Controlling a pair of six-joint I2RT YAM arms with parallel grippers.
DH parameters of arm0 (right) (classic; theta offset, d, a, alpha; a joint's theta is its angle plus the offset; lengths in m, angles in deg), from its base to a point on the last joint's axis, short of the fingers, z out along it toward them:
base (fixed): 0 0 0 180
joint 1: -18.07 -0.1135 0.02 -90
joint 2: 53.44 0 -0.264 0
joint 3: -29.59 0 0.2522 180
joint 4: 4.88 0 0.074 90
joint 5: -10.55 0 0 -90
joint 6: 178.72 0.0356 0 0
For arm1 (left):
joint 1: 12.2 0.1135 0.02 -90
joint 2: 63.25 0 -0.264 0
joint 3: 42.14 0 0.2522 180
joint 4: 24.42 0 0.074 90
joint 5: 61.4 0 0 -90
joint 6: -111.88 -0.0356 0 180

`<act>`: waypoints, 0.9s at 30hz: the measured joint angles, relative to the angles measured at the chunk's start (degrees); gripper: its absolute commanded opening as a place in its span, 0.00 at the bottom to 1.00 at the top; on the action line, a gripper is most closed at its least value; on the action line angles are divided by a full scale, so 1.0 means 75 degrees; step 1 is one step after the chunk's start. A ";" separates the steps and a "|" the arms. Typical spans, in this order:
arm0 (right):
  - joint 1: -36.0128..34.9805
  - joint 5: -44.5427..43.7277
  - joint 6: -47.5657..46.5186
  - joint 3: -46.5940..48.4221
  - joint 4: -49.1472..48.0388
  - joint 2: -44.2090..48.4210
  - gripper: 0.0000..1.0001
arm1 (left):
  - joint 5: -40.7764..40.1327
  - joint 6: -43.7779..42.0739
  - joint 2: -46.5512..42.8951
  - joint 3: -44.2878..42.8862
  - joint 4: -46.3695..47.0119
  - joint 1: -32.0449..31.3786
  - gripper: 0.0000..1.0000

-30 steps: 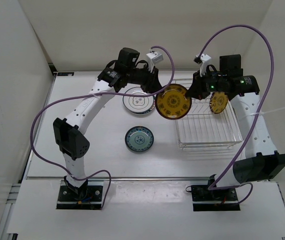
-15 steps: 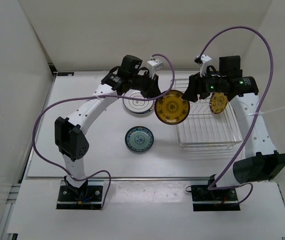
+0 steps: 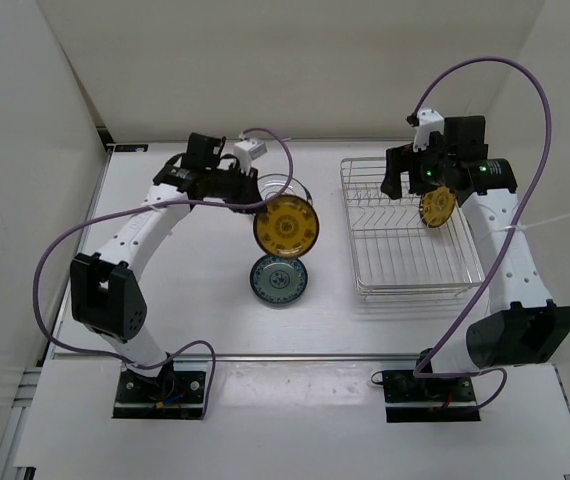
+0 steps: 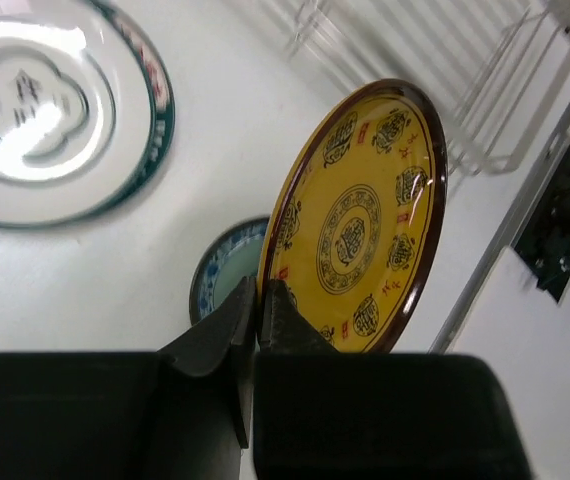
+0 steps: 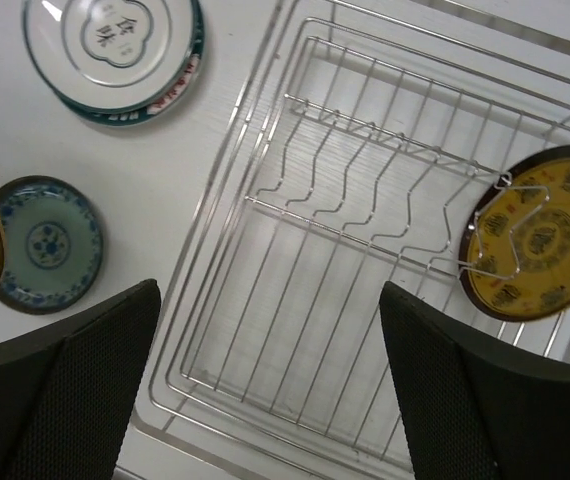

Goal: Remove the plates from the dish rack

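**Left arm.** The gold plate (image 4: pixel 355 225) is gripped at its rim between the closed left fingers (image 4: pixel 215 335). It is carried tilted, face up, clear of the surface (image 3: pixel 205 300), to the left of the dish rack (image 3: pixel 405 250). The tilted hold is flatter than the way plates stand upright in the rack. It is judged that the plate must be tipped flat before it is set down.

**Unloaded plates.** Below the held plate, also left of the rack, a teal patterned plate (image 3: pixel 278 279) lies flat. Off the rack's far-left corner a stack is set, topped by a white plate with a grey motif (image 5: pixel 115 35). The grouping suggests one drop-off zone kept within the left arm's reach.

**Rack.** A second gold plate (image 5: pixel 540 235) is seen leaning in a slot at the rack's right end, not yet unloaded. The other slots are bare.

**Right arm.** The right fingers (image 5: pixel 55 400) are spread wide with nothing between them. They are held above the rack, and are judged to be placed there for that last plate.
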 measured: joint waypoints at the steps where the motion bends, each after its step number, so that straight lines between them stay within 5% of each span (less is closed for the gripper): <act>1: 0.0000 -0.0154 0.0003 -0.0055 -0.0026 0.0003 0.93 | -0.0020 -0.0076 -0.0003 0.0309 0.0020 0.0026 0.11; 8: 0.0000 -0.0965 -0.0044 -0.0321 -0.0178 0.0038 0.93 | -0.0166 -0.0458 0.0766 0.1658 0.0119 0.0085 0.11; 18: 0.0047 -0.1314 -0.0236 -0.0828 -0.0396 0.0382 0.93 | -0.0271 -0.0554 0.1425 0.1955 0.0478 0.0207 0.11; 23: 0.0131 -0.1367 -0.0245 -0.0877 -0.0455 0.0385 0.93 | -0.0286 -0.0562 0.1504 0.2072 0.0560 0.0149 0.32; 27: 0.0184 -0.1376 -0.0245 -0.0880 -0.0466 0.0385 0.93 | -0.0358 -0.0542 0.1504 0.2241 0.0557 -0.0003 0.37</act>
